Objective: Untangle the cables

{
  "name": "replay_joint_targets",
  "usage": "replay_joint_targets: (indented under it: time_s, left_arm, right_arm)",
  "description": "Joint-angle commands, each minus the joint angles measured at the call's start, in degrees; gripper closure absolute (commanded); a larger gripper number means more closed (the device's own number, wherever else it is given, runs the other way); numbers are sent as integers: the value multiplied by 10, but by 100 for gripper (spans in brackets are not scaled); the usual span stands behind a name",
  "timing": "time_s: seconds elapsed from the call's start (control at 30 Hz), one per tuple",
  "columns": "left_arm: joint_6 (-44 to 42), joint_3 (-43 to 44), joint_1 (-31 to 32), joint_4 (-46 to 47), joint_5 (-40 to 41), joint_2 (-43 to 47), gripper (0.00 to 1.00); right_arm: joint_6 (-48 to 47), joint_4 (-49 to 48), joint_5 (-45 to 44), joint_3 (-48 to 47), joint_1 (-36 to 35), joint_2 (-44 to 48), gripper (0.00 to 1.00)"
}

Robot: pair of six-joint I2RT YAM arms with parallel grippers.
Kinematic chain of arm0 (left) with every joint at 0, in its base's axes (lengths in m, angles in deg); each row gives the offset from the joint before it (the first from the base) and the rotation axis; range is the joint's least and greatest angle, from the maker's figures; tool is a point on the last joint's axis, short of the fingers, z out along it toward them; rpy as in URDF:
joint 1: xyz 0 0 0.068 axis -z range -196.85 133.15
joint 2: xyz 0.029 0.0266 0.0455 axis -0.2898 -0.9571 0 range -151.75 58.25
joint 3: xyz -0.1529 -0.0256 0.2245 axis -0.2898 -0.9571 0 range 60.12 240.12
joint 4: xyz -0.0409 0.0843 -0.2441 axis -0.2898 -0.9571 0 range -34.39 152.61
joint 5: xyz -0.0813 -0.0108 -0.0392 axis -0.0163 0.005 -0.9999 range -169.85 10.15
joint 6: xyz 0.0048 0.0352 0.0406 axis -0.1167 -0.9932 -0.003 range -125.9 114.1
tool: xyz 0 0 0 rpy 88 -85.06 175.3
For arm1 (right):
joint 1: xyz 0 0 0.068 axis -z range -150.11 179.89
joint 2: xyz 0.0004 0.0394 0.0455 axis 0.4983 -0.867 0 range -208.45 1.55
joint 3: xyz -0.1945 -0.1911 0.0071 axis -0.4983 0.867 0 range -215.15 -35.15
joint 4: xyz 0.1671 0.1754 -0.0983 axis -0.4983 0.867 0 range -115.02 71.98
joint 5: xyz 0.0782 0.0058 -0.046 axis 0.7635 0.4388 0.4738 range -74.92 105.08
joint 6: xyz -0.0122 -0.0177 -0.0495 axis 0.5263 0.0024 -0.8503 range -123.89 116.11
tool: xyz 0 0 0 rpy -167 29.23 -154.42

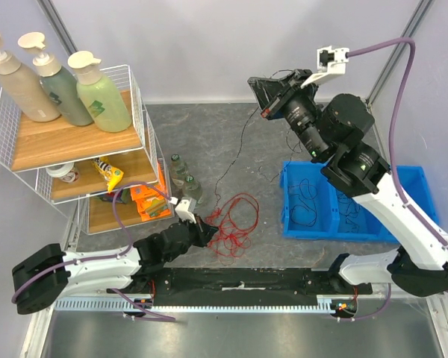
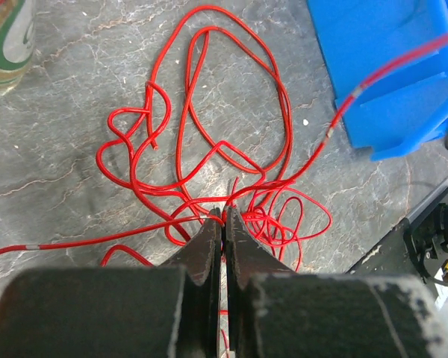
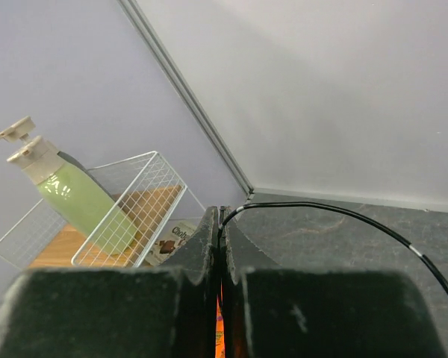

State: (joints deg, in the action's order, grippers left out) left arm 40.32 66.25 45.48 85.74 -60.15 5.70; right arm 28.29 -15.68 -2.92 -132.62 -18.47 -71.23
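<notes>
Where visible, cables (image 2: 269, 220) seemingly between fingers (image 2: 205, 246).

Your top camera sits high above the near side of the table (image 1: 201, 134) and looks down on all of it, with the blue bin (image 1: 306, 230) right of centre. Your left wrist camera hangs low and close, left of the blue bin, looking over the red cables (image 2: 209, 149) to its corner; both show from above too. Your right wrist camera, raised beyond the bin's far edge, faces away from it toward the wire shelf (image 3: 134, 201), which the top view shares.
</notes>
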Motion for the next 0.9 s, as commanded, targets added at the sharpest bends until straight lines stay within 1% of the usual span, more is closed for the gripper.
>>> replay_joint_targets:
  time_s: [0.0,0.2,0.3,0.37,0.43,0.5,0.6,0.77,0.83,0.87]
  left_arm:
    - [17,3,-2,-34,34,27,98]
    - [38,-24,-3,-31,36,21,98]
    - [32,-27,-2,-27,29,13,98]
    - [29,-26,-2,-29,28,13,98]
    - [24,-21,-2,-34,30,16,98]
    - [15,-10,-3,-41,27,18,98]
    - [2,4,-3,-46,26,18,98]
    - [-25,31,-2,-53,3,12,98]
    - [-45,43,-3,-45,-17,13,98]
    - [-53,51,-2,-45,-24,16,98]
  right_arm:
    - [-40,23,5,-68,14,-26,100]
    - [-105,73,-34,-204,39,-68,100]
    - [-146,92,-66,-277,43,-82,100]
    - [-174,97,-70,-311,42,-83,100]
    - [-200,101,-79,-314,42,-71,100]
    - [-222,101,-109,-272,42,-38,100]
    - [-259,96,-197,-179,42,16,100]
    - [-316,78,-320,2,47,102,100]
    - [-332,69,-373,79,65,130,100]
    - [-325,65,-372,119,83,139,100]
